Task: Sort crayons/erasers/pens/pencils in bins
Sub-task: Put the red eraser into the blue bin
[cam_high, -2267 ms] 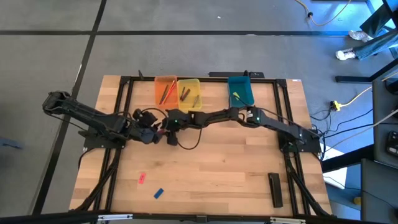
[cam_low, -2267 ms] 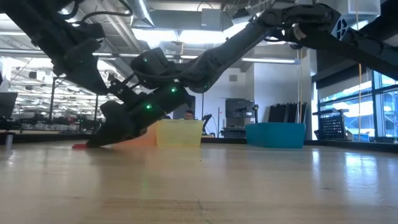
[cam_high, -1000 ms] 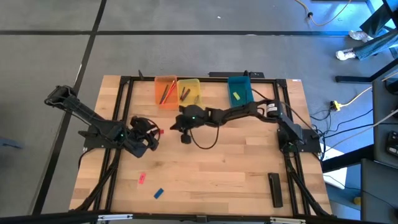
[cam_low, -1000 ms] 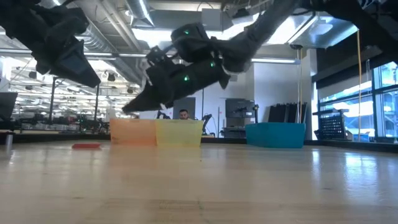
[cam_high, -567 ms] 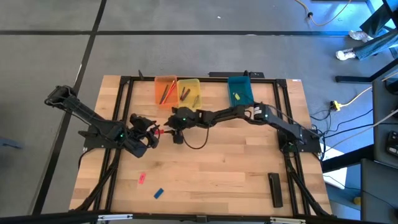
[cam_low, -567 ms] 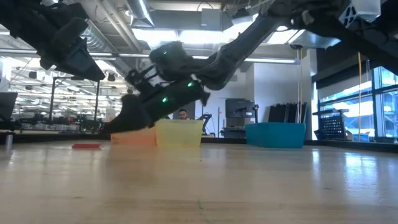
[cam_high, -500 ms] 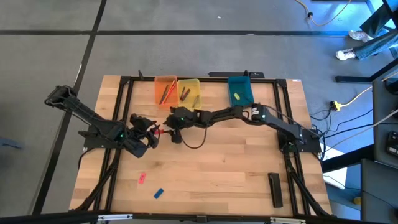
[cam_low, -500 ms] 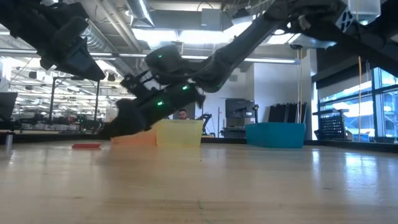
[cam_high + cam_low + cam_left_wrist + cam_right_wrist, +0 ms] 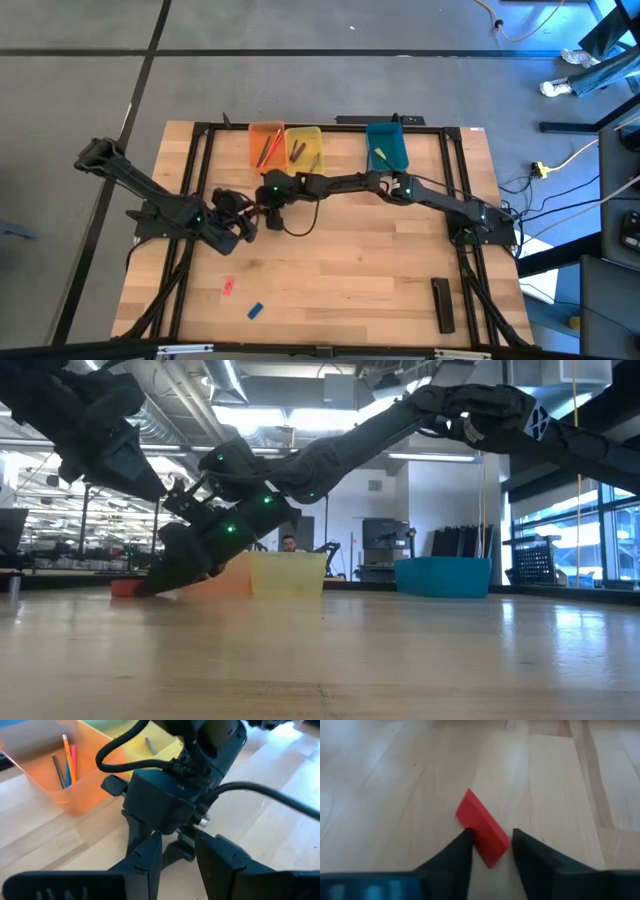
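A red eraser stands on its long edge on the wooden table, left of centre, in front of the orange bin. My right gripper reaches across from the right and slants down over it, closing on its near end; in the low view the eraser shows at the fingertips. My left gripper hovers open just left of it, above the table and holding nothing. Beside the orange bin stand the yellow bin and the teal bin, along the far edge. My right gripper has the red eraser's near end between its two fingers. One finger is against a long side, the other at the opposite corner. The fingers slant down from the table's right. The eraser stands on its long edge on the table, skewed to the fingers.
A pink eraser and a blue eraser lie near the front left. A long black bar lies at the front right. The orange and yellow bins hold pens and pencils. A small yellow piece is in the teal bin.
My right gripper has come down from above the table in front of the yellow bin. It has moved toward the table's left, onto the red eraser beside my left gripper. The eraser stays on the table.
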{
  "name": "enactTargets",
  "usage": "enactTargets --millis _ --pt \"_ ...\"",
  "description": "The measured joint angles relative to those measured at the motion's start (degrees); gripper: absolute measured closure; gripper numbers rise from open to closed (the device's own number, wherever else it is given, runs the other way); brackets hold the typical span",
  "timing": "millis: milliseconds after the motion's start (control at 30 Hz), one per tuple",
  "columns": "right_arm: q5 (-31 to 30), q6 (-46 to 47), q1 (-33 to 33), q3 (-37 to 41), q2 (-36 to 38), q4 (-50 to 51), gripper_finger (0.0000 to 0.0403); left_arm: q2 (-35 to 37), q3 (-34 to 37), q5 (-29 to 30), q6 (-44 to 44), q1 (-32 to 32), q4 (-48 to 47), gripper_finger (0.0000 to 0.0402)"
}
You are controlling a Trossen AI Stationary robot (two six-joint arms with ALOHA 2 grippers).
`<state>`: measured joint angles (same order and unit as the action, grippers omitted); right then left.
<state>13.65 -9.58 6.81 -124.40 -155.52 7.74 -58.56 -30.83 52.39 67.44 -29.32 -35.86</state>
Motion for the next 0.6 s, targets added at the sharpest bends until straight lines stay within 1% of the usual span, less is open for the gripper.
enactTargets --millis 133,200,233,300,367,433,533,600 --pt "0.8 -0.08 0.2 0.07 0.0 0.29 0.0343 -1.65 0.0 -0.03 0.05 0.0 0.29 0.0291" --pt "3.25 -0.33 0.79 0.09 -0.01 0.46 0.0374 -2.24 0.0 -0.22 0.17 0.0 0.99 0.0291" --pt "4.88 -0.33 1.17 0.09 -0.04 0.68 0.0383 -2.47 0.0 -0.96 0.15 0.0 1.25 0.0291" --pt "7.55 0.12 1.85 0.11 -0.07 1.13 0.0383 -2.81 0.0 -2.7 0.11 -0.05 2.09 0.0292" --pt "8.15 0.29 2.23 0.11 -0.05 1.65 0.0378 -3.02 0.0 -4.16 0.09 -0.57 2.51 0.0292" --pt "8.4 0.26 2.37 0.18 0.4 2.64 0.0373 -3.0 0.0 -4.23 0.58 -1.46 2.47 0.0292" --pt "9.31 -1.09 2.43 0.35 1.9 6.59 0.0379 -3.0 0.0 -3.9 2.01 -2.73 2.08 0.0292" --pt "13.36 -2.76 2.51 0.59 3.89 12.88 0.0382 -2.96 0.0 -3.86 3.14 -3.45 2.24 0.0292"
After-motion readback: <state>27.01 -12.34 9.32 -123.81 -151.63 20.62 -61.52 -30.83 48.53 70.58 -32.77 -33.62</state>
